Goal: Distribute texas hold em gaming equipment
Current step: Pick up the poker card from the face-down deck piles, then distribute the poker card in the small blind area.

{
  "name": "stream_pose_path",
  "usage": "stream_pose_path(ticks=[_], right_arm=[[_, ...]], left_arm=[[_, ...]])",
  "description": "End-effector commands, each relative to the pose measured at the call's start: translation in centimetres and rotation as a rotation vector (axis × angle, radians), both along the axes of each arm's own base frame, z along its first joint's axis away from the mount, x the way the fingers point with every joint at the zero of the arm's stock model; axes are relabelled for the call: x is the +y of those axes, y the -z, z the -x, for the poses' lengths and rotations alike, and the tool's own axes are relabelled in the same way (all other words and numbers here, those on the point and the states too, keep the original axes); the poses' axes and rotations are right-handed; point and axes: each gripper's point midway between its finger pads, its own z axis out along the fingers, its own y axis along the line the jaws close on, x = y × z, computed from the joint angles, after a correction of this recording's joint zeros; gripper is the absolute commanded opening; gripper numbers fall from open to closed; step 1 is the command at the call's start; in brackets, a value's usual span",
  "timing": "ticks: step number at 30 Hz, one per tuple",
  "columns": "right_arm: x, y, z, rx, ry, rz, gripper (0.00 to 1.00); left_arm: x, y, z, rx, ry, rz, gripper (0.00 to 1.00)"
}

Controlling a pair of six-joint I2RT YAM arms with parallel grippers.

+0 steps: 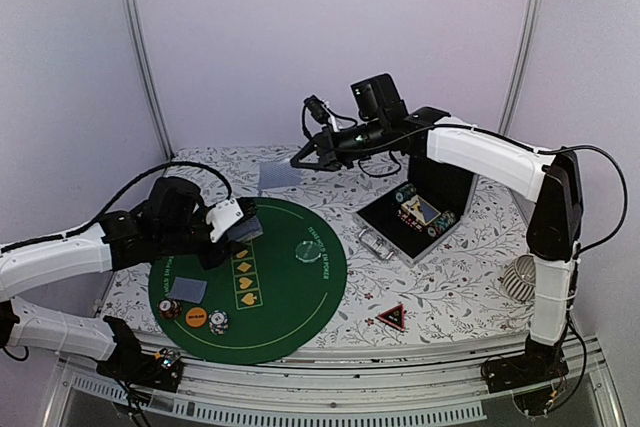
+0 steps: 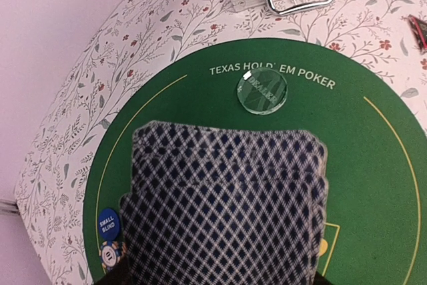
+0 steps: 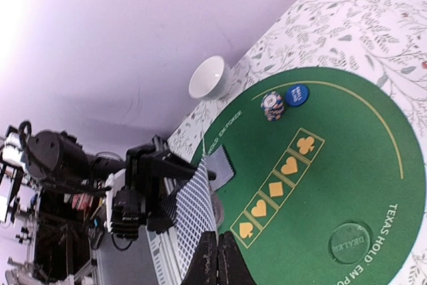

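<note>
My left gripper [image 1: 232, 230] is shut on a fanned stack of grey-blue-backed playing cards [image 2: 227, 198] and holds it above the green poker mat [image 1: 300, 297]. My right gripper [image 3: 217, 237] is shut on one card [image 3: 193, 211], held edge-on in the air past the mat's far edge [image 1: 280, 176]. One card [image 1: 188, 289] lies face down on the mat's left. Two chip stacks [image 1: 170, 308] [image 1: 218, 322] flank an orange disc [image 1: 195, 319] at the near left. The clear disc [image 2: 262, 89] lies on the mat. The red-black triangle token [image 1: 391, 316] lies off the mat.
An open metal case [image 1: 415, 212] with chips stands right of the mat. A white ribbed cup [image 1: 520, 277] is at the right. A blue small-blind disc [image 3: 297, 95], a chip stack [image 3: 272, 105] and a white cup [image 3: 208, 77] are near the mat's far-left edge.
</note>
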Motion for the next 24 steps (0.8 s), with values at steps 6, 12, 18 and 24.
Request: stream_pose_path(ticks=[6, 12, 18, 24], right_arm=[[1.5, 2.8, -8.0, 0.072, 0.260, -0.183, 0.02], [5.4, 9.6, -11.2, 0.310, 0.312, -0.325, 0.02], [10.4, 13.8, -12.2, 0.403, 0.343, -0.385, 0.02], [12.9, 18.7, -12.2, 0.493, 0.438, -0.388, 0.02]], left_arm=[[2.0, -1.1, -2.4, -0.047, -0.159, 0.009, 0.49], [3.5, -1.9, -3.5, -0.065, -0.237, 0.014, 0.49], [4.6, -2.4, -4.0, -0.081, -0.290, 0.021, 0.49], [4.9, -2.8, -4.1, -0.075, -0.303, 0.043, 0.49]])
